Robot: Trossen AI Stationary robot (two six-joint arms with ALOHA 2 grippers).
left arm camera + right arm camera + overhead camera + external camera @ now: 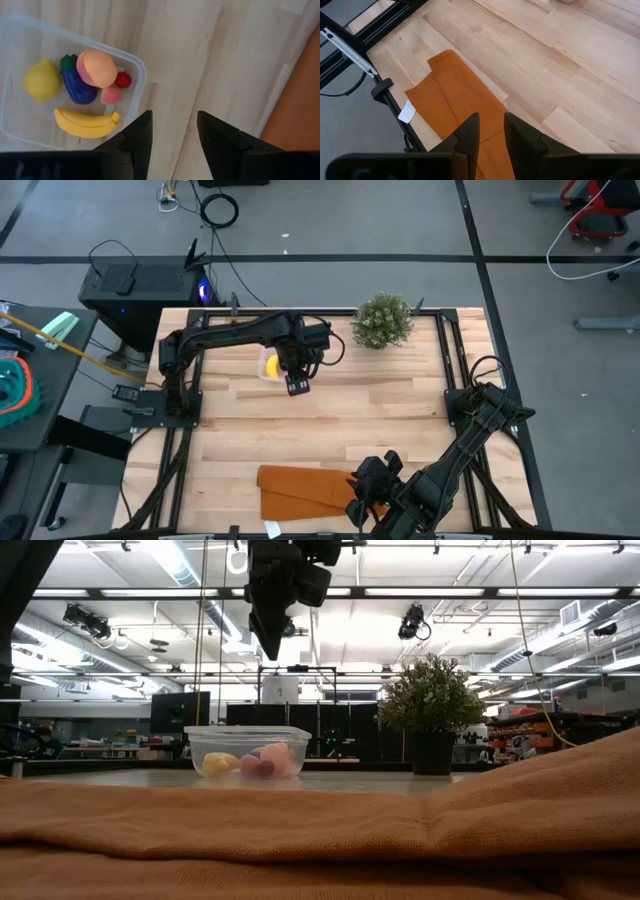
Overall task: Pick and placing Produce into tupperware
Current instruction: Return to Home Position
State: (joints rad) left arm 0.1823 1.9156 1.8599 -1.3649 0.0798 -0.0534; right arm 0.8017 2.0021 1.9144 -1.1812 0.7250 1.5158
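The clear tupperware (pixel 140 68) stands on the wooden table toward its far side. In it lie a yellow lemon (pixel 42 81), a dark purple piece (pixel 77 89), a peach-coloured round fruit (pixel 97 67), a tiny red piece (pixel 123 80), a pink piece (pixel 112 95) and a yellow banana (pixel 85 124). My left gripper (pixel 175 117) hangs high above the bare wood just beside the tupperware (pixel 266 366), pointing down, open, with nothing between its fingers. My right gripper (pixel 492 120) hovers above the orange cloth at the table's near edge, its fingers a little apart and holding nothing.
A folded orange-brown cloth (pixel 300 488) lies along the near edge and fills the foreground of the low view. A green bushy plant (pixel 383 320) in a dark pot stands at the far edge, right of the tupperware. Bare wood lies between them.
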